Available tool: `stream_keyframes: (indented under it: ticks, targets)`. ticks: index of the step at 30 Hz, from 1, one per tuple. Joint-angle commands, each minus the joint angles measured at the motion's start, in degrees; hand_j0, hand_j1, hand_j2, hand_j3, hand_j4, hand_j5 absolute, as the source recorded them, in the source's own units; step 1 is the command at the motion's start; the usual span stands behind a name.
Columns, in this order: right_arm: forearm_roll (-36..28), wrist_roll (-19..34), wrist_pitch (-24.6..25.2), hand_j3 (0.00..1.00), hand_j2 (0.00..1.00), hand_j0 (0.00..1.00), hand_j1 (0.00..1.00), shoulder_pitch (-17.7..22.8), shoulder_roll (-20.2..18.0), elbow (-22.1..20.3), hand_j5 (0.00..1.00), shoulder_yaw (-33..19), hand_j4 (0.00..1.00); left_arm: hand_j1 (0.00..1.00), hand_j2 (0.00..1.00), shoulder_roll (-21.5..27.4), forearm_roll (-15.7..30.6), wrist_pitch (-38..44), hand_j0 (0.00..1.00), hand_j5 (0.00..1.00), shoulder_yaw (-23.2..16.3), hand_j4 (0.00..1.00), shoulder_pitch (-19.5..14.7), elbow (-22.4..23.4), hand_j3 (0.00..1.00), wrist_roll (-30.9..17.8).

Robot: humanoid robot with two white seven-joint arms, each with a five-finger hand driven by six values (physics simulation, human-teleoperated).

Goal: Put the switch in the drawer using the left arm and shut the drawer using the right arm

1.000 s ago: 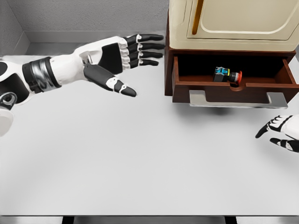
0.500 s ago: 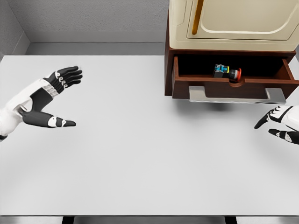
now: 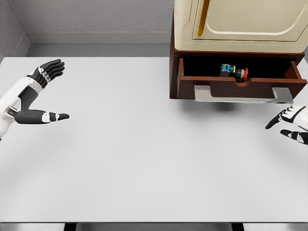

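Note:
The switch (image 3: 234,72), a small black block with blue and yellow parts and a red button, lies inside the brown drawer (image 3: 226,89), which stands partly open under the cream cabinet (image 3: 240,24). A silver handle (image 3: 243,95) runs along the drawer's front. My left hand (image 3: 45,91) is open at the far left of the table, fingers spread, holding nothing. Only the fingers of my right hand (image 3: 288,126) show at the right edge, open, below and to the right of the handle and apart from it.
The white table (image 3: 144,159) stretches between both hands. A grey wall runs behind it, and the table's front edge lies near the bottom of the view.
My left arm has pulled back from the middle to the far left. The drawer has slid further in, with the switch inside. My right hand has risen slightly.

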Motion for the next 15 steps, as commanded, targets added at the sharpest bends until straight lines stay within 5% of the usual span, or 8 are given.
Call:
stream_keyframes:
  ticks: [1, 15]
  targets:
    - [0.4, 0.0, 0.0, 0.58, 0.58, 0.58, 0.58, 0.0, -0.4, 0.0, 0.58, 0.0, 0.58, 1.00, 1.00, -0.1, 0.0, 0.0, 1.00, 1.00, 0.1, 1.00, 0.0, 0.1, 1.00, 0.0]
    - [0.0, -0.2, 0.0, 0.56, 0.56, 0.56, 0.56, -0.9, 1.0, -0.4, 0.56, 0.1, 0.56, 1.00, 1.00, -0.1, 0.0, 0.0, 1.00, 1.00, 0.1, 1.00, 0.0, 0.1, 1.00, 0.0]
